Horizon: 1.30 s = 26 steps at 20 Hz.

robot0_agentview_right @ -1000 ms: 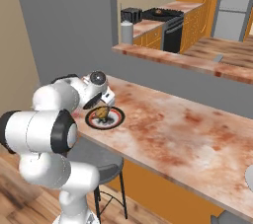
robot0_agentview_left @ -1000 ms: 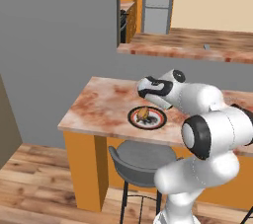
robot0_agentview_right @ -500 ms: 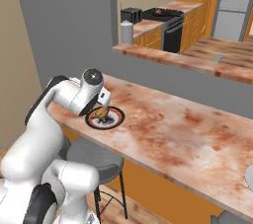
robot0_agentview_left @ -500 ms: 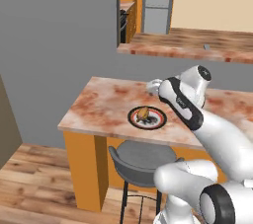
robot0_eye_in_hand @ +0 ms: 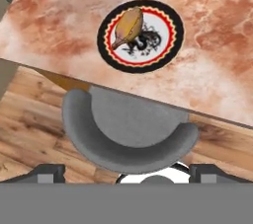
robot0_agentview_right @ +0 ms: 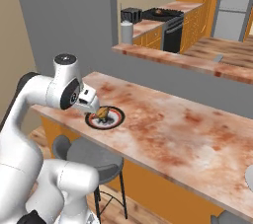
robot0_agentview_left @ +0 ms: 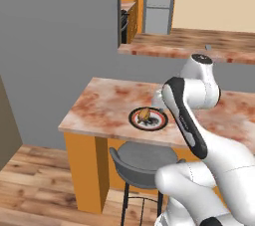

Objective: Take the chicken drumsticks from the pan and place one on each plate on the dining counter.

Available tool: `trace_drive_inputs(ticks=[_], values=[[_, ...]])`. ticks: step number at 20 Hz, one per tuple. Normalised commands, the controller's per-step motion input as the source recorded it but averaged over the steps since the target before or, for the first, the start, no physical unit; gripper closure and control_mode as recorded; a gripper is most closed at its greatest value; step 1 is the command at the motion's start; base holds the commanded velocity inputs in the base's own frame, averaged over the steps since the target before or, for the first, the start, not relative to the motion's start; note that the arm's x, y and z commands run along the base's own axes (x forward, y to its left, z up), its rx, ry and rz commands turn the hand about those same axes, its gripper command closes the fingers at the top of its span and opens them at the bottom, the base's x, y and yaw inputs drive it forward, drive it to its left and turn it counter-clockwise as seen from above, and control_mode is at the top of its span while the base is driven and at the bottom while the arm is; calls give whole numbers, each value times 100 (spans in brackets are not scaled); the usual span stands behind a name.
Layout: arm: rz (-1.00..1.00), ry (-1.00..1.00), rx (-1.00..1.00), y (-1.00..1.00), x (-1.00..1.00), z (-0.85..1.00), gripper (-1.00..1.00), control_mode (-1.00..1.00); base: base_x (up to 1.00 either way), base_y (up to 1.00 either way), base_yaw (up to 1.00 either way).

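Observation:
A golden-brown chicken drumstick [robot0_eye_in_hand: 127,26] lies on the white plate with a dark rim [robot0_eye_in_hand: 148,57]. That plate [robot0_agentview_right: 112,121] sits near the left end of the dining counter [robot0_agentview_right: 168,129], close to its front edge. My gripper [robot0_eye_in_hand: 128,172] hangs above the counter's front edge and the stool, back from the plate, open with nothing between its fingertips [robot0_eye_in_hand: 47,170]. From the right base view the gripper [robot0_agentview_right: 92,101] hovers just left of the drumstick [robot0_agentview_right: 103,113]. A pale plate [robot0_agentview_right: 249,178] peeks in at the counter's far right. The pan [robot0_agentview_right: 159,12] sits on the distant stove.
A grey bar stool [robot0_eye_in_hand: 128,129] stands under the counter's front edge, right below my hand. A higher marble ledge [robot0_agentview_left: 189,48] runs behind the dining counter. A grey wall [robot0_agentview_left: 60,36] stands to the left; the floor is wood.
My arm has drawn back from the plate toward the counter's front edge. The drumstick stays on the dark-rimmed plate. The gripper remains open.

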Motion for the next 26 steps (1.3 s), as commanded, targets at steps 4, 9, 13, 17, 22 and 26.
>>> trace_drive_inputs(ticks=[4, 9, 13, 17, 22, 26], values=[[4, 35, -34, 12, -23, -78, -100, -100, 0, 0, 0], [12, 4, -7, 1, 0, -24, -100, -100, 0, 0, 0], [6, 0, -3, 1, 0, -11, -100, -100, 0, 0, 0], [1, 0, 0, 0, -2, -4, -100, 100, -18, -1, 0], [0, 0, 0, 0, 0, 0, -100, 100, -72, -30, -10], [0, 0, 0, 0, 0, 0, -100, 100, -73, -66, -23]])
